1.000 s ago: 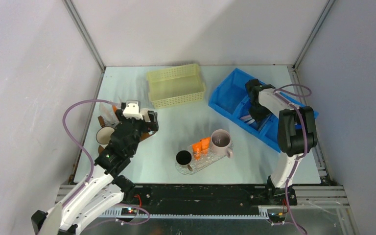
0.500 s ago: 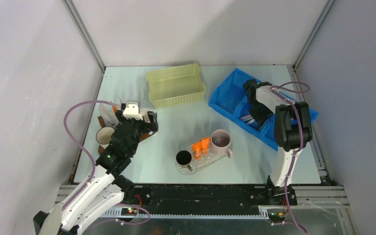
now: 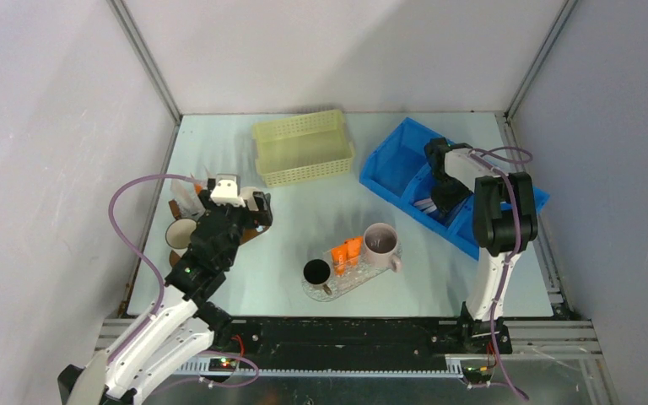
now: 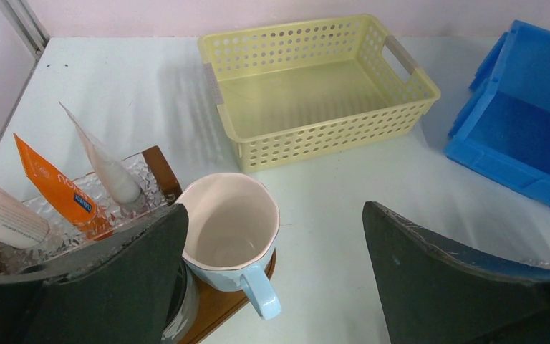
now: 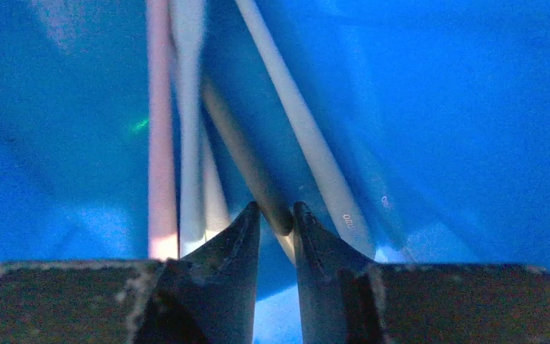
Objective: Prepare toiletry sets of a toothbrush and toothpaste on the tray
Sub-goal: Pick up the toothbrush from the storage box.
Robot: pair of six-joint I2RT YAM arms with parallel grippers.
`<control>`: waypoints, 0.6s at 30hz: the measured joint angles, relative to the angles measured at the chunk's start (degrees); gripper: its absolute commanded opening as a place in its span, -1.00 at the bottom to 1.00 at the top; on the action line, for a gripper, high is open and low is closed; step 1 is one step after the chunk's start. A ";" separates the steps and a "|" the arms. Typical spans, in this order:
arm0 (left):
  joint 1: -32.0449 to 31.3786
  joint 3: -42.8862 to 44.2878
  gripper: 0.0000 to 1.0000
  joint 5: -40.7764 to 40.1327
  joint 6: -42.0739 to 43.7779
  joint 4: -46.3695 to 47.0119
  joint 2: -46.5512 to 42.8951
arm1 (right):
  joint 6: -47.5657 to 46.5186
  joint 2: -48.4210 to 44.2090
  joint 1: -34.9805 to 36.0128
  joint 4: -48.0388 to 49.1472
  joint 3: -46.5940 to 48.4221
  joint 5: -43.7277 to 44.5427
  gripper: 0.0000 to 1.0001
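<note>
In the right wrist view my right gripper (image 5: 276,211) reaches into the blue bin (image 3: 396,164), shut on the end of a greyish toothbrush (image 5: 243,150). A pink toothbrush (image 5: 160,143) and a white one (image 5: 308,136) lie beside it. From above, that gripper (image 3: 441,198) is low in the bin's middle compartment. The glass tray (image 3: 348,281) at table centre carries two orange toothpaste tubes (image 3: 346,251), a pink mug (image 3: 380,240) and a black mug (image 3: 316,272). My left gripper (image 4: 273,208) hangs wide open above a light blue mug (image 4: 229,229), holding nothing.
A glass holder (image 4: 140,183) at the left holds an orange tube (image 4: 50,186) and white tubes (image 4: 104,168). The blue mug stands on a brown wooden board (image 4: 215,319). An empty yellow basket (image 3: 302,148) sits at the back. Walls enclose the table.
The right gripper's jaws have narrowed onto the toothbrush handle, and its arm has shifted slightly in the bin. The left arm has not moved.
</note>
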 measured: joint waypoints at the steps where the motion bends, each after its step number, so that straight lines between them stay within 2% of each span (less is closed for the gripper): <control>1: 0.00 -0.15 0.97 0.00 0.00 0.09 0.00 | -0.24 0.00 -0.17 0.22 -0.09 -0.11 -0.68; 4: 0.02 -0.35 0.97 0.37 -0.02 0.15 0.00 | -1.49 -0.02 -0.35 0.48 -0.11 -0.13 -0.94; 6: 0.07 -0.35 0.97 0.55 -0.02 0.20 -0.07 | -2.56 -0.31 -0.33 1.05 -0.11 0.07 -1.00; 18: 0.22 -0.35 0.97 1.36 -0.26 0.66 -1.03 | -6.25 -3.45 0.50 1.33 -1.14 1.97 -1.00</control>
